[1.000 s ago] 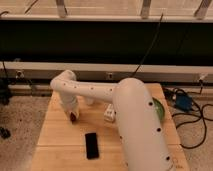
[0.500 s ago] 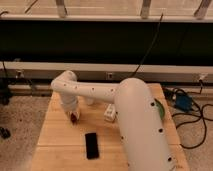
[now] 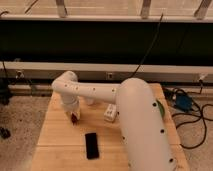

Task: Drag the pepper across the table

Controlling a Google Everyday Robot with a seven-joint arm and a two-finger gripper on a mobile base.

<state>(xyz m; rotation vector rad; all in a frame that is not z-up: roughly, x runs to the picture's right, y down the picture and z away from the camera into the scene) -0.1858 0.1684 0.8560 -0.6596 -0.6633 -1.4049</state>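
Observation:
The pepper (image 3: 75,118) is a tiny dark red object on the light wooden table (image 3: 57,137), left of centre. My gripper (image 3: 74,116) hangs straight down from the white arm's wrist and sits right at the pepper, which shows just at its tip. The white arm (image 3: 95,91) reaches across from the right and fills much of the view. A green round bowl (image 3: 160,109) is mostly hidden behind the arm at the right.
A black phone (image 3: 91,145) lies flat on the table in front of the pepper. A small white box (image 3: 110,113) sits near the middle. Cables (image 3: 192,115) lie on the speckled grey floor at the right. A dark wall runs behind the table.
The gripper and the pepper have shifted slightly toward the front and right of the table. The phone and the white box have not moved.

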